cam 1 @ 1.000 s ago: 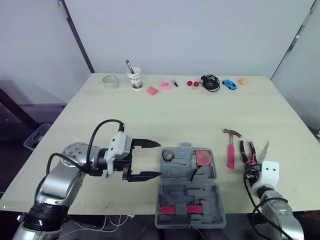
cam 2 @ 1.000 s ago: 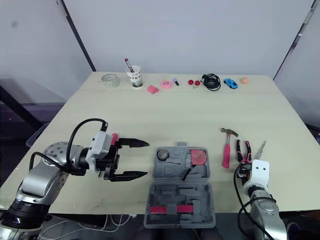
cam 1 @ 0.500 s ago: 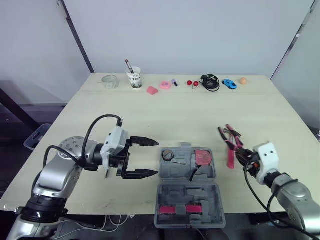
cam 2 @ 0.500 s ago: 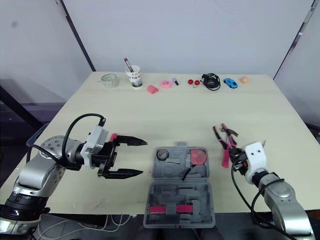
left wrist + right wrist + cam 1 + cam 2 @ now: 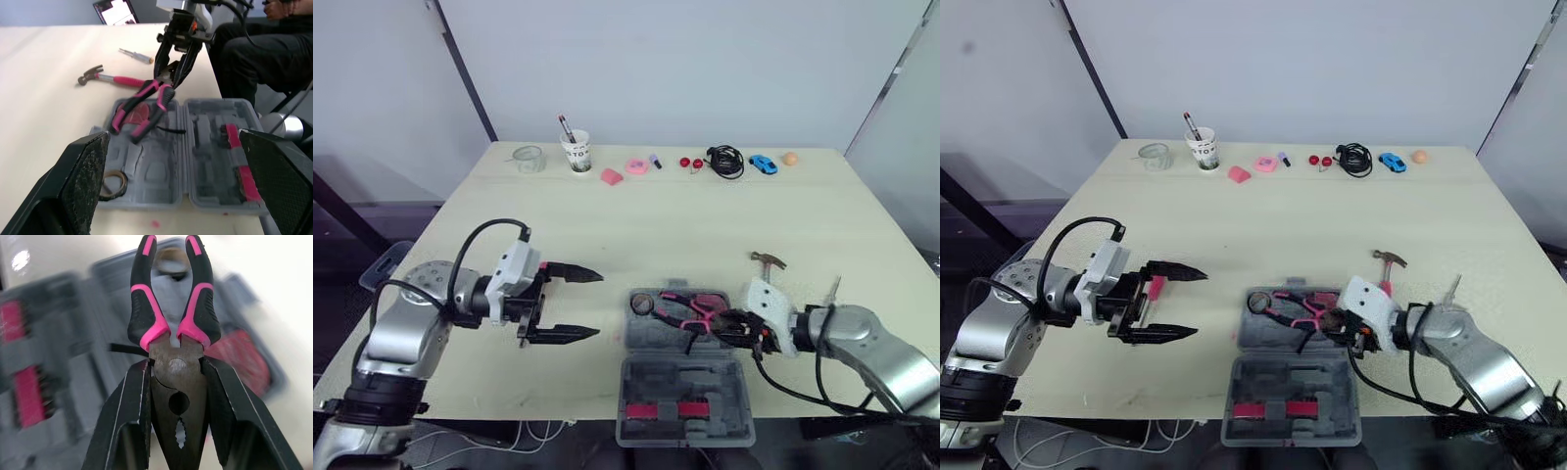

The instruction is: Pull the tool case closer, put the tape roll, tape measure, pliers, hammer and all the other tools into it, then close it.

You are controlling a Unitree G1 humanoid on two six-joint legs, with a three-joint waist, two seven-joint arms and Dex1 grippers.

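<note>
The grey tool case [image 5: 705, 377] lies open near the table's front edge, with a tape roll [image 5: 643, 305] and a red tape measure [image 5: 713, 300] in its far half. My right gripper [image 5: 724, 323] is shut on the jaws of the pink-and-black pliers [image 5: 688, 305], holding them low over that far half with the handles pointing left. The pink-handled hammer [image 5: 766, 261] and a screwdriver [image 5: 832, 287] lie on the table to the right of the case. Left of the case, my left gripper [image 5: 579, 305] stands open and holds nothing.
Along the table's far edge stand a glass jar [image 5: 529, 160], a paper cup with a pen [image 5: 576, 153], small pink items, a black cable [image 5: 724, 162], a blue toy car [image 5: 762, 164] and an orange ball [image 5: 789, 158]. A seated person [image 5: 264, 44] shows beyond the right arm.
My right gripper has carried the pliers leftwards from beside the hammer to over the case's far half. My left gripper has drawn back to the left, still open.
</note>
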